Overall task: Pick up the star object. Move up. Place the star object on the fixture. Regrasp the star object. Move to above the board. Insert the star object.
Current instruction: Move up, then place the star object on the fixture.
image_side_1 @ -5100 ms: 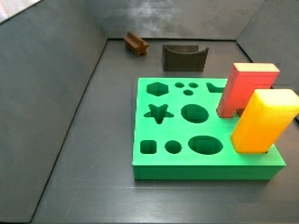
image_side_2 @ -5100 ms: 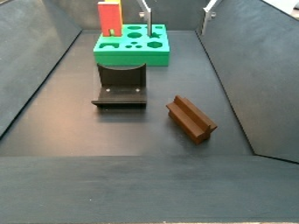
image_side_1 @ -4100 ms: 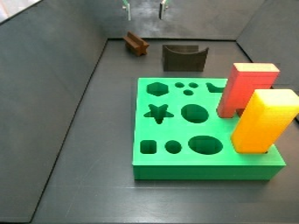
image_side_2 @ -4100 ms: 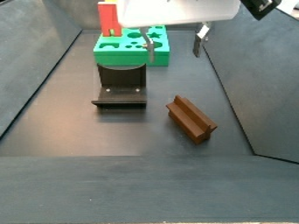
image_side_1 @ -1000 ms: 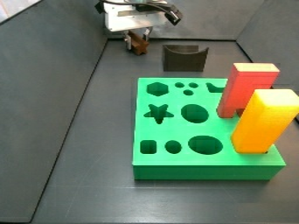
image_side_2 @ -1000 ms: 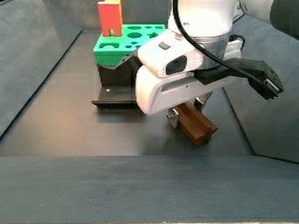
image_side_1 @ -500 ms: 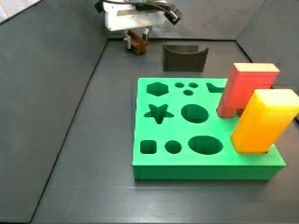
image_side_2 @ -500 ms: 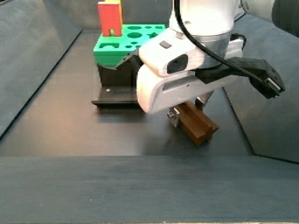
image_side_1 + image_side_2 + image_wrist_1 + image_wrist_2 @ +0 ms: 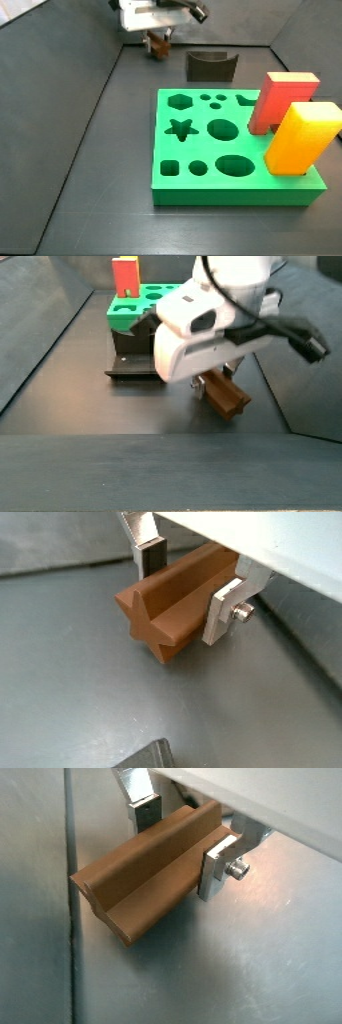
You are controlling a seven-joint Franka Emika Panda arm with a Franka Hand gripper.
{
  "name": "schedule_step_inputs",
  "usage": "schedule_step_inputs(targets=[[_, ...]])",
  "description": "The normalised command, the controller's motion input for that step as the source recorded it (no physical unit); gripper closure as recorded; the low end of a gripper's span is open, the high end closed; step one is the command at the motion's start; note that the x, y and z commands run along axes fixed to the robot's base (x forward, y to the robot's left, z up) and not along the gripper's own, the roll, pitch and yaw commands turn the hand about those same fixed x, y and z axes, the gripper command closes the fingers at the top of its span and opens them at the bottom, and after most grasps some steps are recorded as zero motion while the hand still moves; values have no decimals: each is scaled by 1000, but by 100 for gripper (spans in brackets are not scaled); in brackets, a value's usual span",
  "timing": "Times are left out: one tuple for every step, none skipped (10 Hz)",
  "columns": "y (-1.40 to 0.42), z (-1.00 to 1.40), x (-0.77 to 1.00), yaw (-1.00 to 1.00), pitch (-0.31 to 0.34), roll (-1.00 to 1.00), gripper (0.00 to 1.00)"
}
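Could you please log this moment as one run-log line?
phase: pick up | gripper: shut on star object | fixture: empty | board: star hole open

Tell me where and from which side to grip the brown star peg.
Grip the star peg across its long sides near the middle, coming from above. It is held lengthwise just off the floor, so its flanks are exposed. The hand already straddles it there, one finger on each side.
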Motion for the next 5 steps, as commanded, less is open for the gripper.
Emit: schedule_step_inputs(targets=[[-16,571,-5,1,8,10,100],[-10,468,-9,0,13,16,100],[-2,256,-20,-1,25,26,100],[0,1000,0,0,0,0,100],[-2,1000,-2,-2,19,-2,100]])
